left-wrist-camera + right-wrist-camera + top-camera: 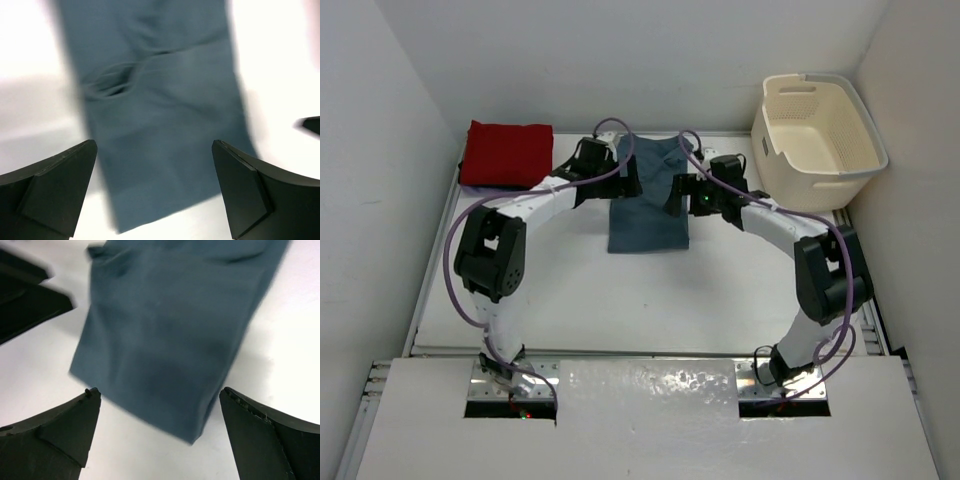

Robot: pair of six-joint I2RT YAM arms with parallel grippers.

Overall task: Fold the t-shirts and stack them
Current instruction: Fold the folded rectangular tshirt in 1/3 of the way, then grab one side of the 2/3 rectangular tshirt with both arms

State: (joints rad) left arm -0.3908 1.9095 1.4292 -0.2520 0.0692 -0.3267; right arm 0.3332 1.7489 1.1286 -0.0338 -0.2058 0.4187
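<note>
The teal blue t-shirt [648, 205] lies on the white table as a long folded strip, also in the left wrist view [160, 110] and the right wrist view [175, 330]. The red t-shirt [507, 153] lies folded at the back left corner. My left gripper [628, 184] hovers open and empty over the strip's left edge [155, 165]. My right gripper [681, 194] hovers open and empty over its right edge [160, 410]. The lavender and black t-shirts show only as edges under the red one.
The cream laundry basket [818, 140] stands at the back right, and nothing shows inside it. White walls close in the table on the left, back and right. The left arm's fingers [30, 300] show in the right wrist view.
</note>
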